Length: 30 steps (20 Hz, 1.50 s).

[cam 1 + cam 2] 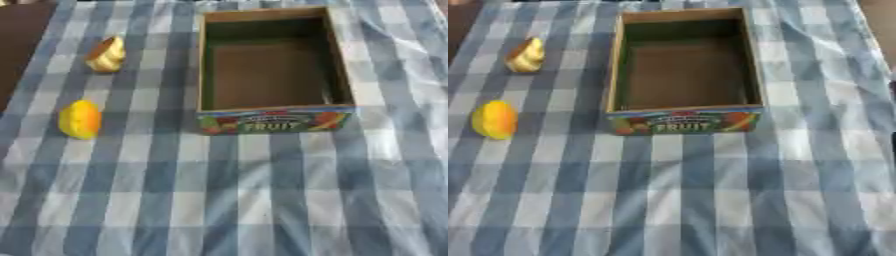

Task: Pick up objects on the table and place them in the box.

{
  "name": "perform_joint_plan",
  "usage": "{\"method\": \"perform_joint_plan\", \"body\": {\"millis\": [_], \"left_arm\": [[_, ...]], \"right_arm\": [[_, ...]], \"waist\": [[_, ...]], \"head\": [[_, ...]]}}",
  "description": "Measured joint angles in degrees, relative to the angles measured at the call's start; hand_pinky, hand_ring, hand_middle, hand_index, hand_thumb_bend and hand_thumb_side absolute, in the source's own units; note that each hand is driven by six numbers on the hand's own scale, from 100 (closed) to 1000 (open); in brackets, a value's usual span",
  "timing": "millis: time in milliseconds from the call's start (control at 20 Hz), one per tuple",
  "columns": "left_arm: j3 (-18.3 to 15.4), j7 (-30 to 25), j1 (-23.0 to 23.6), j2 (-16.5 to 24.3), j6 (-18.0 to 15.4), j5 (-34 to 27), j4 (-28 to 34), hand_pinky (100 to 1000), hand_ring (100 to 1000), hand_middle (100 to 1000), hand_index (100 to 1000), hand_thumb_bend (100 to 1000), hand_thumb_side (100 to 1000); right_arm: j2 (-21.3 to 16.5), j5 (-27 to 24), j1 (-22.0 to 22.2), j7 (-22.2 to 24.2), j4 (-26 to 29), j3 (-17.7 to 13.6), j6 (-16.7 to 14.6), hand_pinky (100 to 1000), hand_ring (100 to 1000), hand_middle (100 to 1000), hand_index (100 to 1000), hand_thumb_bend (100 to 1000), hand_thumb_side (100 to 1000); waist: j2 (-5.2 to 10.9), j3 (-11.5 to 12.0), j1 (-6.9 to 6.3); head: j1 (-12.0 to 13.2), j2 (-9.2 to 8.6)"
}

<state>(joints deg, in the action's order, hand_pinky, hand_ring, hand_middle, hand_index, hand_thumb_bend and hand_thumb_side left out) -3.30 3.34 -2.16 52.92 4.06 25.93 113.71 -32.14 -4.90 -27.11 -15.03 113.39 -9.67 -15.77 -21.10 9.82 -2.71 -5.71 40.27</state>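
with neither hand in view, we risk rolling the round yellow fruit [80,119] left of the box [273,114] off the bench [262,200].

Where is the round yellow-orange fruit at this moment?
The yellow-orange fruit lies on the checked cloth at the left, nearer the camera than the pale yellow object, left of the box.
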Motion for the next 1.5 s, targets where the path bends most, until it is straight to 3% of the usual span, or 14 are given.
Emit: {"method": "perform_joint_plan", "body": {"millis": [300,600,850,1050,1250,1500], "left_arm": [[2.1,-12.3,-0.2,2.0,3.5,-1.6,0.0,881,884,852,945,610,100],[5.0,-19.8,-2.1,3.5,7.7,-1.9,0.0,857,878,864,939,566,100],[7.5,-22.6,-5.1,3.6,13.5,-1.8,-0.6,850,875,864,933,544,100],[9.1,-24.0,-7.4,3.5,15.7,-1.7,-3.9,848,873,857,928,561,100],[10.2,-24.6,-9.6,2.9,16.1,-1.5,-8.6,837,863,843,922,535,100],[11.8,-23.0,-12.7,0.7,13.9,-3.7,-12.5,831,856,834,934,507,100]], "right_arm": [[-0.3,0.3,0.3,-0.2,0.0,0.0,0.0,783,875,722,766,100,625],[-0.3,0.3,0.4,-0.1,0.0,0.0,0.1,783,877,722,766,100,636],[-0.3,0.3,0.5,0.0,0.0,0.0,0.3,783,878,721,765,100,644],[-0.1,0.3,0.7,0.2,0.0,0.1,0.5,783,879,720,764,100,641],[0.2,0.3,0.9,0.4,0.0,0.2,0.6,783,880,720,763,100,645],[0.7,0.2,1.0,0.6,0.0,0.2,0.9,783,882,719,762,100,647]], "waist": [[0.03,-0.5,-0.10],[0.16,-1.2,-0.38],[0.16,-1.9,-0.65],[0.16,-2.4,-0.72],[0.16,-2.7,-0.79],[0.16,-3.1,-0.81]], "head": [[0.6,0.21],[1.5,0.71],[2.5,1.01],[3.2,1.03],[3.7,1.04],[4.1,1.03]]}}
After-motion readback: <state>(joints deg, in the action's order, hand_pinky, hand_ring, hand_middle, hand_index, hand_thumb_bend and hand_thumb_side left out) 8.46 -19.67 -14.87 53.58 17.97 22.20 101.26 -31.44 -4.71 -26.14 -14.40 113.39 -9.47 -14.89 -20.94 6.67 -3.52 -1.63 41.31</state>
